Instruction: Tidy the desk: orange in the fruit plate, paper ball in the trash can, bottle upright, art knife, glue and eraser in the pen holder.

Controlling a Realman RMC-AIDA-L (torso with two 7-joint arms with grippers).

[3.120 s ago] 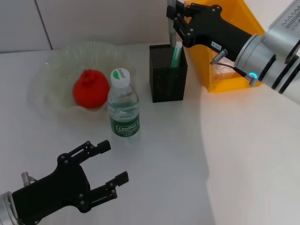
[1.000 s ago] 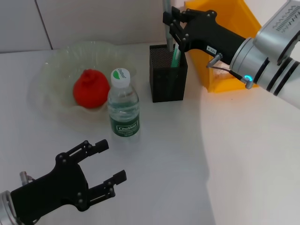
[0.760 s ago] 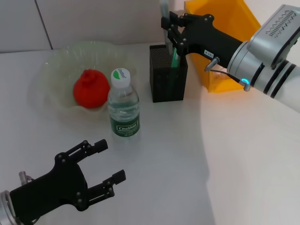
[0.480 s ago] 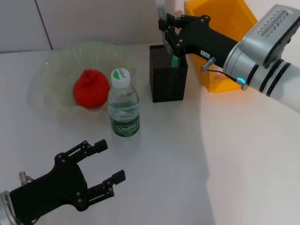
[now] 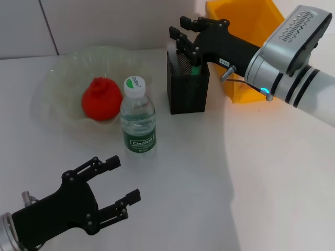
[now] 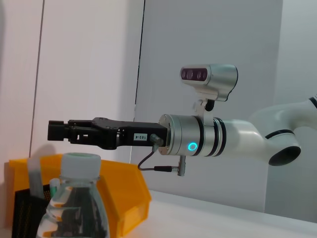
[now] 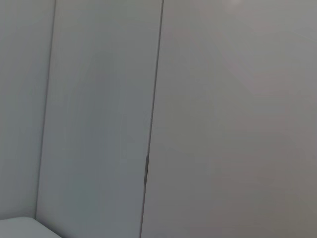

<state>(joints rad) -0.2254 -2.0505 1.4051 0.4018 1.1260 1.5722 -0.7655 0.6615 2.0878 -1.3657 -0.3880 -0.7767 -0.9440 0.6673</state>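
The orange [image 5: 100,98] lies in the pale-green fruit plate [image 5: 57,73] at the back left. In front of the plate the bottle [image 5: 138,123] stands upright, white cap on top; it also fills the near part of the left wrist view [image 6: 74,208]. The black mesh pen holder [image 5: 187,91] holds a green stick [image 5: 195,69] and a slim grey one [image 6: 33,173]. My right gripper [image 5: 180,29] hovers open just above the holder's back left corner, holding nothing. My left gripper [image 5: 123,180] rests open near the front left. Paper ball and eraser are out of view.
The yellow-orange trash can [image 5: 238,13] stands behind and to the right of the pen holder, partly hidden by my right arm. White tabletop stretches across the front and right. A wall runs close behind the plate and the bin.
The slim grey item that my right gripper held above the pen holder has left the fingers and dropped into the holder. The gripper drifted left and opened. The left arm stayed still.
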